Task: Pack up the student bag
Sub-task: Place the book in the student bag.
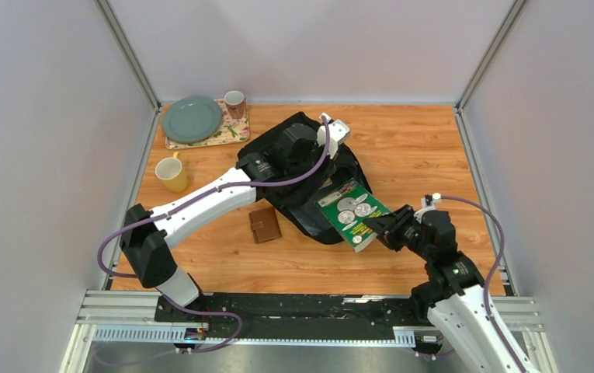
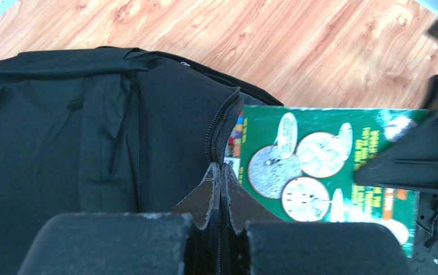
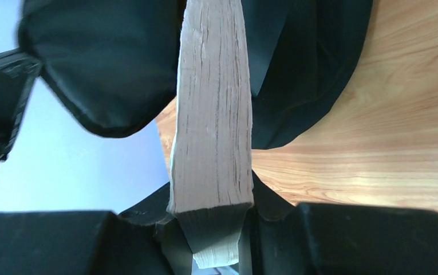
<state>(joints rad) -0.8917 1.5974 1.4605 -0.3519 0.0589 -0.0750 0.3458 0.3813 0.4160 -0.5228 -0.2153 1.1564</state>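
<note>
The student bag [image 1: 297, 148] is a black soft backpack lying mid-table. My left gripper [image 1: 331, 169] is shut on the bag's zip edge and holds the opening up; in the left wrist view the closed fingertips [image 2: 221, 172] pinch the zipper of the bag [image 2: 62, 126]. My right gripper [image 1: 379, 229] is shut on a green book with coin pictures [image 1: 352, 210], whose far end sits at the bag's opening. The right wrist view shows the book's page edge [image 3: 212, 132] clamped in the gripper [image 3: 213, 217], with the bag [image 3: 119, 63] just beyond it. The book also shows in the left wrist view [image 2: 319, 166].
A small brown wallet [image 1: 265, 224] lies on the table left of the book. A yellow mug [image 1: 171, 173] stands at the left. A green plate [image 1: 192, 118] and a cup [image 1: 234, 102] sit on a floral mat [image 1: 227, 136] at the back left.
</note>
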